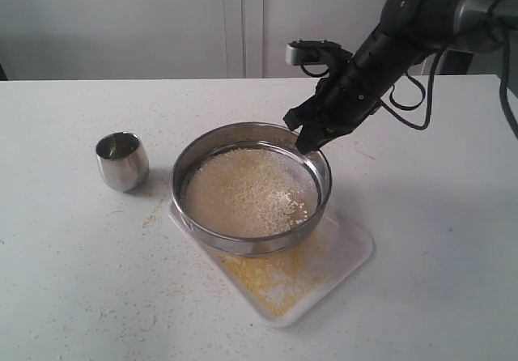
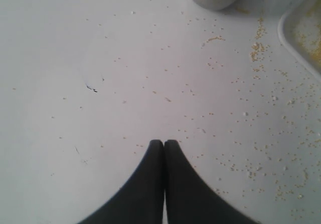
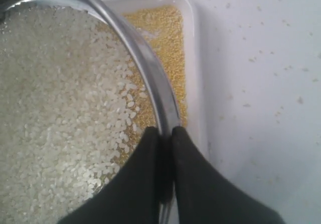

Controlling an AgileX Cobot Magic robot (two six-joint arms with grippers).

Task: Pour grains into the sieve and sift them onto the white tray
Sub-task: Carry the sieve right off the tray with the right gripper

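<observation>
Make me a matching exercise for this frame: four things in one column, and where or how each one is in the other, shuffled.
1. sieve
2. steel cup
3. white tray
4. left gripper

A. shut on nothing, over the table
B. under the sieve, dusted with yellow meal
C. pinched at the rim by the right gripper
D. upright on the table, apart from the sieve

Pairs: 1-C, 2-D, 3-B, 4-A
</observation>
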